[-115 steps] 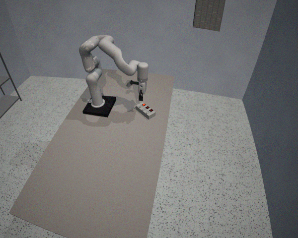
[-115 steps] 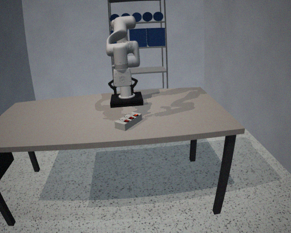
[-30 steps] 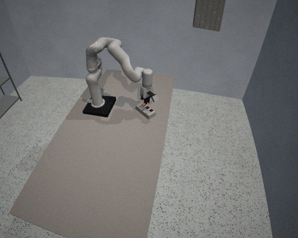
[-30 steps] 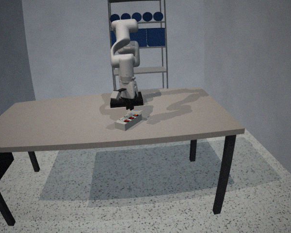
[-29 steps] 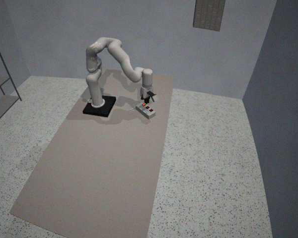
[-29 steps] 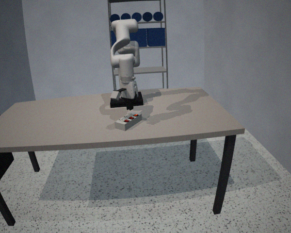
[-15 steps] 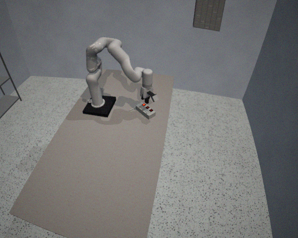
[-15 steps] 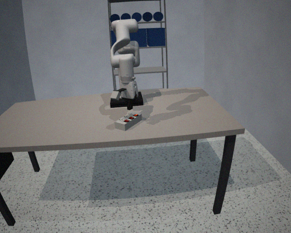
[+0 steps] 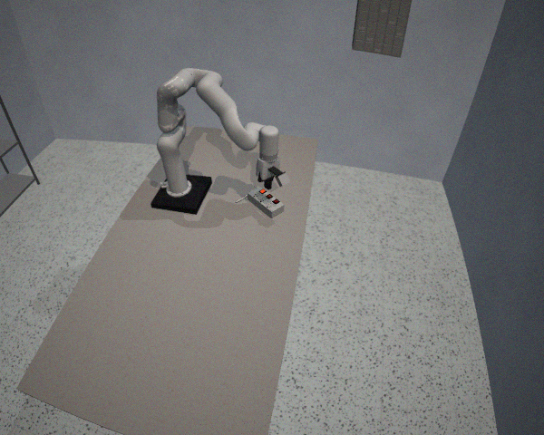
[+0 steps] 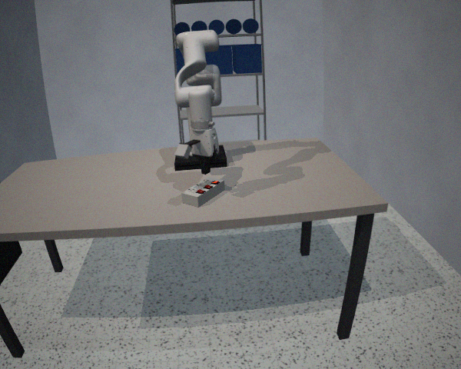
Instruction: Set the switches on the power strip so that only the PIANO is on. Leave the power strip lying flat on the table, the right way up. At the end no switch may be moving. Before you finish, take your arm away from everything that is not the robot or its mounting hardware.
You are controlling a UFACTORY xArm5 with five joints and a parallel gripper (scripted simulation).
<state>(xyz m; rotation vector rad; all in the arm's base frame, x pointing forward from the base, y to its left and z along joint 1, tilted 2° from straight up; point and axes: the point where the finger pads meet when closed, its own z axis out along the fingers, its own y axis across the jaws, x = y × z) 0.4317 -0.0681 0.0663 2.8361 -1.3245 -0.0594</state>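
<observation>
A grey power strip (image 9: 266, 201) lies flat on the table, right way up, with three red rocker switches in a row. The switch (image 9: 262, 190) nearest the arm's base glows brighter than the other two. The strip also shows in the exterior view (image 10: 203, 191). Its labels are too small to read. My gripper (image 9: 266, 181) is shut and empty, pointing straight down. It hovers just above the strip's end with the bright switch. In the exterior view the fingertips (image 10: 204, 171) stand a little above the strip's far end.
The arm's black base plate (image 9: 181, 193) sits on the table to the left of the strip. A thin cord stub (image 9: 240, 199) sticks out of the strip towards the base. The table's right edge runs close beside the strip. A metal shelf (image 10: 219, 67) stands behind the table.
</observation>
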